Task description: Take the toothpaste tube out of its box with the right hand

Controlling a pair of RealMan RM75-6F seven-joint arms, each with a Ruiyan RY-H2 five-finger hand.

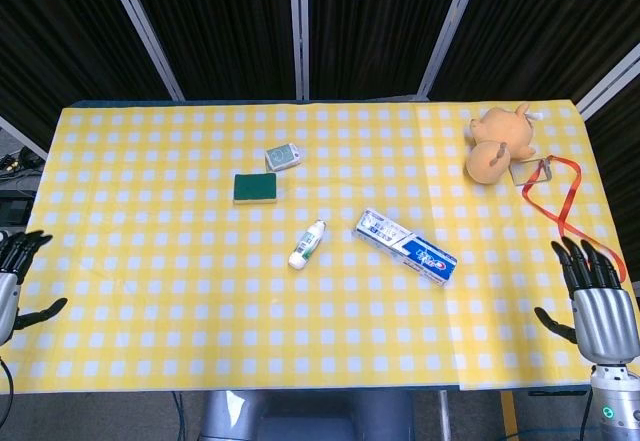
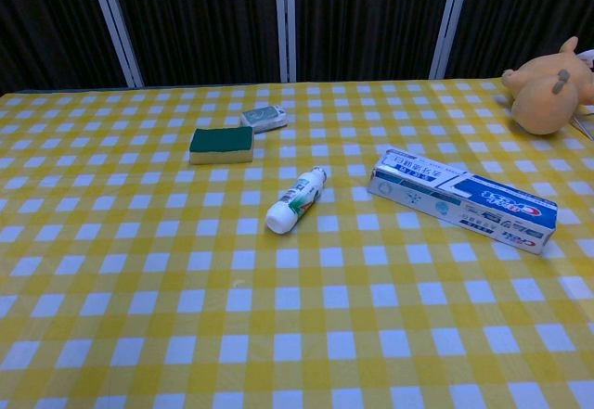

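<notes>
While the toothpaste box (image 1: pixel 406 247) lies untouched, right hand (image 1: pixel 598 298) upright, fingers spread, empty, left hand (image 1: pixel 16 276) likewise.

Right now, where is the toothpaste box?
In the head view the toothpaste box lies flat on the yellow checked tablecloth, right of centre, just right of the small white bottle and nearer than the orange plush toy.
</notes>
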